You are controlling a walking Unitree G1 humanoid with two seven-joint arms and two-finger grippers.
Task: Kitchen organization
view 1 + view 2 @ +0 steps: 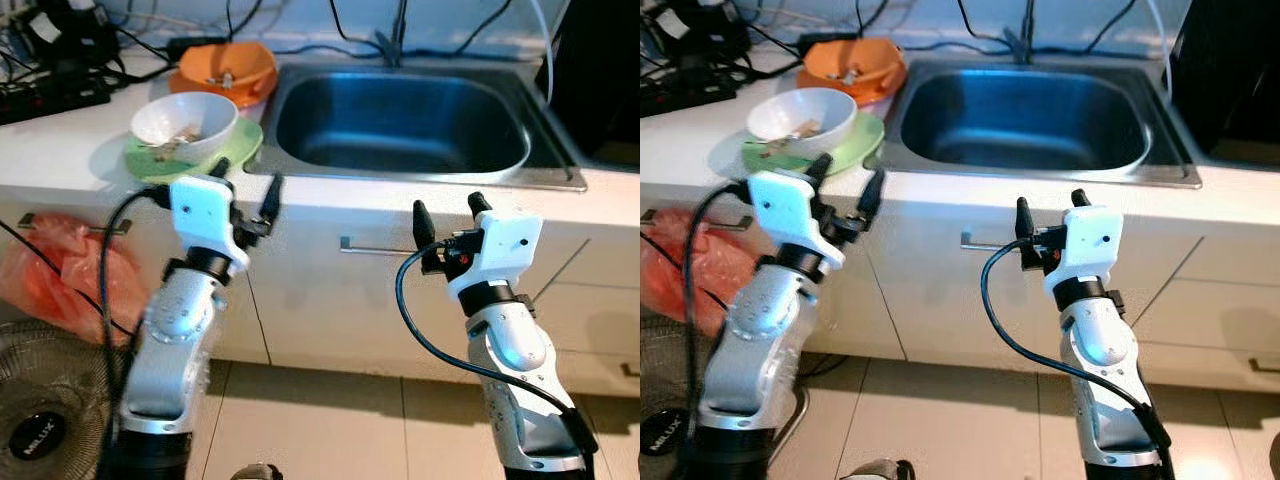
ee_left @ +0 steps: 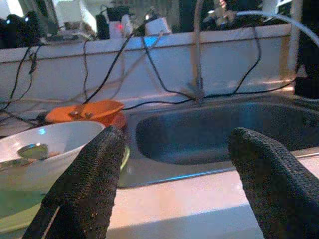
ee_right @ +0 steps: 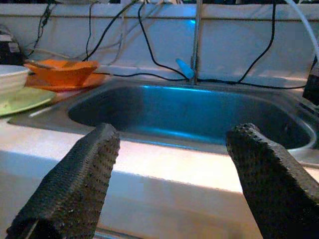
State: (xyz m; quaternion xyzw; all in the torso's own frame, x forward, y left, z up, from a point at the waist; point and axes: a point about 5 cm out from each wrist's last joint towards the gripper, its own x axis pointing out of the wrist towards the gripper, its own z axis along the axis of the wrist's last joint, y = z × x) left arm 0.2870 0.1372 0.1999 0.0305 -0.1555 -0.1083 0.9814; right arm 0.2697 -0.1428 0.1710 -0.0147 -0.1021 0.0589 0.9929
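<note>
Inside white bowl (image 2: 40, 149), left wrist view reveals spoon (image 2: 31, 151).

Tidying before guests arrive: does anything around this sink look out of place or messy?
Yes. Left of the sink, a white bowl holding a spoon sits on a green plate, with orange dishes behind. Black cables sprawl across the counter, odd near water.
</note>
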